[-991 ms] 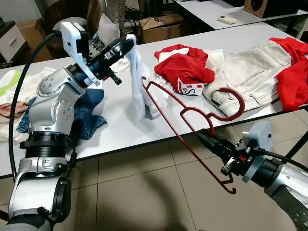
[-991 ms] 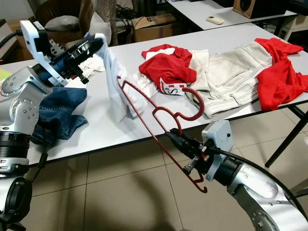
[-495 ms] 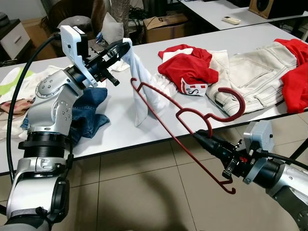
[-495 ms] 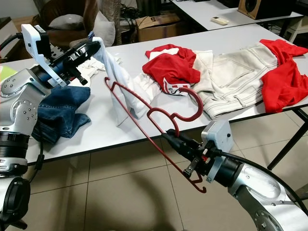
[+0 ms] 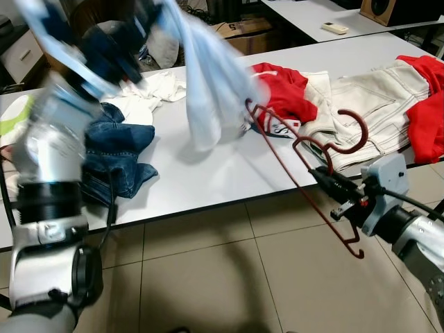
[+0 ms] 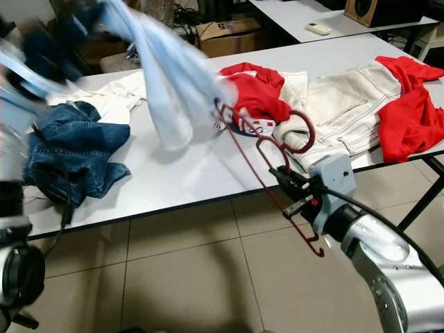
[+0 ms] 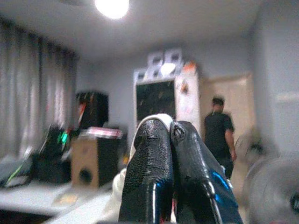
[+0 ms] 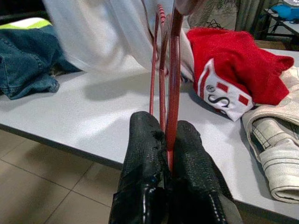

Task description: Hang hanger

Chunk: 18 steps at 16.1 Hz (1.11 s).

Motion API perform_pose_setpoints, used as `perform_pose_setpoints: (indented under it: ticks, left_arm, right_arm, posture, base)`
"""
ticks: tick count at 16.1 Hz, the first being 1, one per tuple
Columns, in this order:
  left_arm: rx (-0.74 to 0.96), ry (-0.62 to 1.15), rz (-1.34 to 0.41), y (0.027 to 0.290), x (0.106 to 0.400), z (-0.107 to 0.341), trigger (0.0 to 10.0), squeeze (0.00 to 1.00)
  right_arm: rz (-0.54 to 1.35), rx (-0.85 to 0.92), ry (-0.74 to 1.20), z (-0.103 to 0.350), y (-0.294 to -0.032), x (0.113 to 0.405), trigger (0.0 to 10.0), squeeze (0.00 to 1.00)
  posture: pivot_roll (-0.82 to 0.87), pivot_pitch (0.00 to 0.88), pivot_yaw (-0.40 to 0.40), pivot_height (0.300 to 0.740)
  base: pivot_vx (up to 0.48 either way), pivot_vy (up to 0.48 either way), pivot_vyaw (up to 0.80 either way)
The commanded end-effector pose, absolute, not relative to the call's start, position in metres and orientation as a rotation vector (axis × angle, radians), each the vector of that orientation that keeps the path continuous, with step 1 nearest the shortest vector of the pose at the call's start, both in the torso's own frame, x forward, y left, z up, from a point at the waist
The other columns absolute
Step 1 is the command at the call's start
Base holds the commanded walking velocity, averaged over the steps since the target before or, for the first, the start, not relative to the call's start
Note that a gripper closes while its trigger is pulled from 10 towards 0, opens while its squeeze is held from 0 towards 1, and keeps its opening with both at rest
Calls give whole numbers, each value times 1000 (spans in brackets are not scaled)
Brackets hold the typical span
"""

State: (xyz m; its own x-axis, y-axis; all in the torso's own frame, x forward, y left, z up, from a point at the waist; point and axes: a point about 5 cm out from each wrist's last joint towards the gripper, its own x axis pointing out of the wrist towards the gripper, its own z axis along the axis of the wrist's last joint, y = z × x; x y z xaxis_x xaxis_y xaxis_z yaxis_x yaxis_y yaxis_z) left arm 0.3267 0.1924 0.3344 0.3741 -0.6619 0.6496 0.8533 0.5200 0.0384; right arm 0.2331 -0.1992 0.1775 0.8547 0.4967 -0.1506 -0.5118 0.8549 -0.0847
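**Threading hanger into garment, mid-step**

Right gripper (image 8: 166, 140): fingers (image 8: 142, 154) clenched on the red hanger (image 5: 295, 149), gripping the looped neck part below the hook. The hanger is held off the front edge of the worktop (image 5: 201, 184), tilted, with its hook (image 5: 350, 132) over the beige trousers (image 5: 374, 90) and its far shoulder tip up at the white garment (image 5: 208, 76).

Left gripper (image 7: 170, 140): fingers pinched together on a fold of the white garment, which is held high above the worktop and hangs down, motion-blurred. Its lower hem is touching or just beside the hanger tip; can't tell whether the tip is inside the cloth yet.

Around: red shirt (image 5: 288, 87) just behind the hanger tip, jeans (image 5: 118, 152) on the left of the worktop.

Judgement: garment is not yet seated on the hanger. Next move needs the hanger tip fed into the neck or hem opening, with the left gripper keeping the cloth taut and clear of the red shirt.
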Motion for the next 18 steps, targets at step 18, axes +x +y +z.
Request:
perform_pose_setpoints:
  ticks: [18]
  left_arm:
    - [61, -447, -805, 217, 333, 289, 0, 0]
  right_arm:
    - [619, -145, 151, 186, -221, 231, 10000, 0]
  posture:
    - [-164, 0, 102, 740]
  base:
    - [0, 0, 0]
